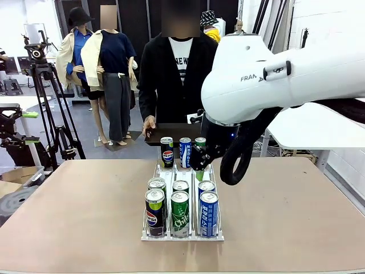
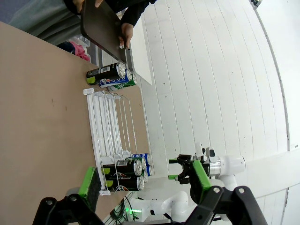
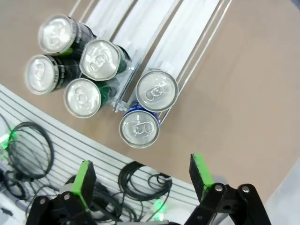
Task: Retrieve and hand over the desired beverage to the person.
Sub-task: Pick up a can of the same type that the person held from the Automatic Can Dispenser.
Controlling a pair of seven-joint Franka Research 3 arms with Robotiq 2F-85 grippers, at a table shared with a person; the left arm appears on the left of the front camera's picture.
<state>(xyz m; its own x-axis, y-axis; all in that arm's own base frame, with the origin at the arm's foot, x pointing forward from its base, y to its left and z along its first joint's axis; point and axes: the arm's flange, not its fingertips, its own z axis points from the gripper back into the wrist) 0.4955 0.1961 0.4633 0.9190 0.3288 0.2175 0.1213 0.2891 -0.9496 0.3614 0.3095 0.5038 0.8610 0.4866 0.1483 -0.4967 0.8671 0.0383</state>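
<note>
Six cans [image 3: 145, 91] stand in the rack [image 3: 154, 28] on the desk [image 3: 234, 70] below the right claw [image 3: 143, 173]; three further cans [image 1: 184, 151] stand beyond it, before the person [image 1: 177, 74].

Right arm [image 1: 296, 74] reaches across the middle, right gripper [image 3: 143, 176] pointing down, fingers [image 3: 86, 180] spread; left gripper [image 2: 145, 180] spread too.

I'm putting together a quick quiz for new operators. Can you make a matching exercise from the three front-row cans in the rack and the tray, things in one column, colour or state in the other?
Things:
1. front-left can
2. front-middle can
3. front-right can
4. tray

Colour or state:
A. green
B. held by the person
C. blue
D. black, Pepsi logo

Pairs: 1-D; 2-A; 3-C; 4-B
</note>
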